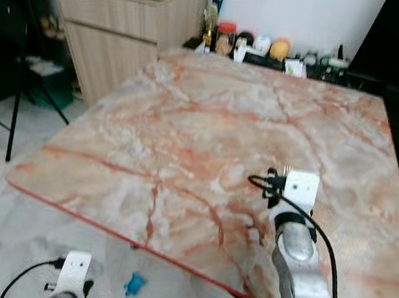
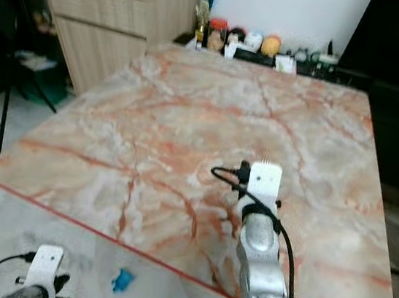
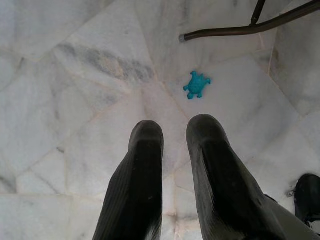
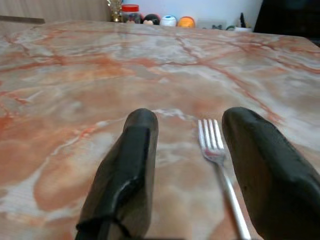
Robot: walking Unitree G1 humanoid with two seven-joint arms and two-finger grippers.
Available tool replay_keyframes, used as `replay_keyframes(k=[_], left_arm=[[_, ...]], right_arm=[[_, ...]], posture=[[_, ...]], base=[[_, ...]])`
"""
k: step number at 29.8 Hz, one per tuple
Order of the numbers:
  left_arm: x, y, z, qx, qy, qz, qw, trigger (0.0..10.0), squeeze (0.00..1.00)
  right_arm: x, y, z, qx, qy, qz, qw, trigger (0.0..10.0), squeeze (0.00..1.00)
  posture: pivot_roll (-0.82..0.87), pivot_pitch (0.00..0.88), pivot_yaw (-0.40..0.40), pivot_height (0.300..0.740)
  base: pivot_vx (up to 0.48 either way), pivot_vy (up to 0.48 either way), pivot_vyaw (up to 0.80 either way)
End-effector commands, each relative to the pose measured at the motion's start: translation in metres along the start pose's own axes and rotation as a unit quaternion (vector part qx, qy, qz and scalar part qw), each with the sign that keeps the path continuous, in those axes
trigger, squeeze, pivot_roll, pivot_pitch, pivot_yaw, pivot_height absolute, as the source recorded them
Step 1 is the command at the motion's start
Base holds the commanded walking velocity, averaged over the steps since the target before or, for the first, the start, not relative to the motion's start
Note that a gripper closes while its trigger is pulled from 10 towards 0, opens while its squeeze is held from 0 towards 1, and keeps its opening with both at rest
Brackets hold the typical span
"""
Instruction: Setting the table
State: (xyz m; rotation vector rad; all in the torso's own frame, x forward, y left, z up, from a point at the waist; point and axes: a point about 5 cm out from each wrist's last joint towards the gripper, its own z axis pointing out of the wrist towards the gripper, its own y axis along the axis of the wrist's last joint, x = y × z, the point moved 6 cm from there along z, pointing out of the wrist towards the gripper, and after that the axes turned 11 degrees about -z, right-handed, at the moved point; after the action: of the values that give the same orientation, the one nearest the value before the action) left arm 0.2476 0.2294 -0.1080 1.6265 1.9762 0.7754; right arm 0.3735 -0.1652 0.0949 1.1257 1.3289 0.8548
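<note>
Two black fingers of the right gripper (image 4: pixel 187 165) stood apart over the marble table (image 1: pixel 209 128), letting go, with a shiny metal fork (image 4: pixel 220 165) lying flat on the table between them. The head views showed the fork's tines sticking out past the right wrist, above the table's near part. The left gripper (image 3: pixel 172 145) hung beside the table's near edge, over the pale stone floor (image 3: pixel 75 100), its fingers a little apart and holding nothing. A small blue toy (image 3: pixel 196 85) lay below the table's edge.
</note>
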Motion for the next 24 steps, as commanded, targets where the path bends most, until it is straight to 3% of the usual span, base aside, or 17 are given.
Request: replay_keyframes(k=[1, 2, 3, 4, 5, 15, 24], left_arm=[[0.003, -0.003, -0.001, 0.004, 0.004, -0.002, 1.0, 10.0, 0.0], [0.003, -0.003, -0.001, 0.004, 0.004, -0.002, 1.0, 10.0, 0.0], [0.003, -0.003, -0.001, 0.004, 0.004, -0.003, 1.0, 10.0, 0.0], [0.003, -0.003, -0.001, 0.004, 0.004, -0.003, 1.0, 10.0, 0.0], [0.003, -0.003, -0.001, 0.004, 0.005, -0.003, 1.0, 10.0, 0.0], [0.004, -0.004, -0.001, 0.006, 0.006, -0.002, 1.0, 10.0, 0.0], [0.005, -0.006, -0.001, 0.009, 0.006, -0.002, 1.0, 10.0, 0.0]], right_arm=[[-0.005, -0.008, 0.004, 0.027, -0.012, 0.008, 1.0, 10.0, 1.0], [-0.006, -0.008, 0.005, 0.028, -0.014, 0.011, 0.999, 10.0, 1.0], [-0.007, -0.01, 0.007, 0.037, -0.015, 0.01, 0.999, 10.0, 0.35], [-0.007, -0.01, 0.007, 0.037, -0.015, 0.01, 0.999, 10.0, 0.35], [-0.009, -0.011, 0.008, 0.043, -0.018, 0.012, 0.999, 10.0, 0.0], [-0.013, -0.013, 0.019, 0.065, -0.015, 0.028, 0.997, 10.0, 0.0], [-0.003, -0.012, 0.023, 0.074, 0.011, 0.022, 0.997, 10.0, 0.0]], posture=[[0.03, 0.0, 0.021, 0.74], [0.03, 0.0, 0.021, 0.74], [0.03, 0.0, 0.021, 0.74], [0.03, 0.0, 0.021, 0.74], [0.03, 0.0, 0.021, 0.74], [0.03, 0.0, 0.021, 0.74], [0.03, 0.0, 0.024, 0.74]], base=[[0.0, 0.0, 0.0], [0.0, 0.0, 0.0], [0.0, 0.0, 0.0], [0.0, 0.0, 0.0], [0.0, 0.0, 0.0], [0.0, 0.0, 0.0], [0.0, 0.0, 0.0]])
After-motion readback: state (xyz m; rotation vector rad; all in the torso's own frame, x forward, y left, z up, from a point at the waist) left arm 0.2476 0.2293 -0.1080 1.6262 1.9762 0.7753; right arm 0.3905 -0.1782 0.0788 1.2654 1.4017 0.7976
